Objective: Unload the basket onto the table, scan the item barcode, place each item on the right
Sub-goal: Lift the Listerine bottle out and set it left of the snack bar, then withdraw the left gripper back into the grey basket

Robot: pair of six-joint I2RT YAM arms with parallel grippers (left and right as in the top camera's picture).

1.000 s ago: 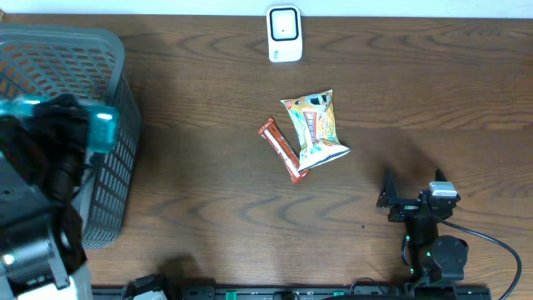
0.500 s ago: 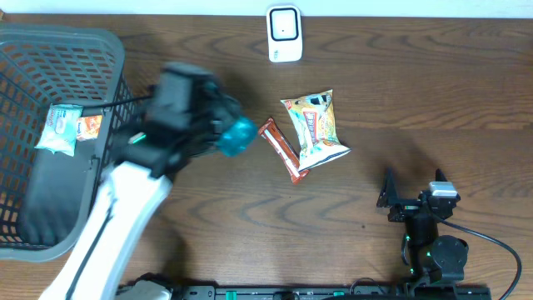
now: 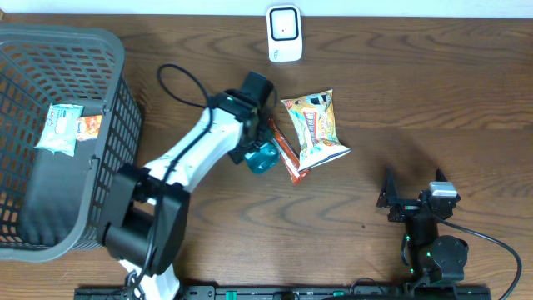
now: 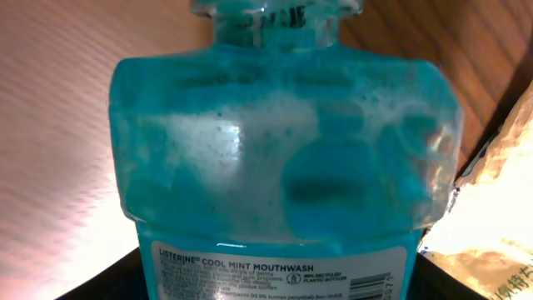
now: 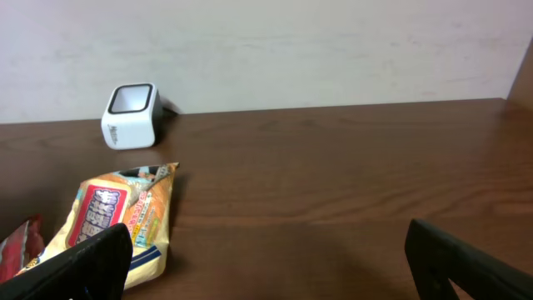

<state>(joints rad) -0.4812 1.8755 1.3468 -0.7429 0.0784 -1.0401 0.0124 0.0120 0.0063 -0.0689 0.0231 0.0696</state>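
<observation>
1. The left tool (image 3: 253,140) was partly closed around a teal mouthwash bottle (image 3: 262,157), gripping it by its sides. The left wrist view showed the bottle (image 4: 283,158) filling the frame, with foamy liquid inside and a label reading "Listerine Cool Mint Mouthwash".
2. The bottle sat over the middle of the bench (image 3: 433,92), just beside a brown snack bar (image 3: 287,154). Whether it touched the bar or the bench could not be told.
3. A colourful snack bag (image 3: 316,127) lay against the bar's right side, overlapping its lower end.
4. The white barcode scanner (image 3: 284,33) stood upright at the far edge of the bench, well apart from the bottle. The right wrist view showed it (image 5: 131,115) in front of the wall.
5. The right tool (image 3: 388,193) was held raised near the front right of the bench, its jaws spread fully wide and holding nothing.
6. A grey mesh basket (image 3: 117,125) stood at the left end, with two small packets (image 3: 68,127) lying inside it.
</observation>
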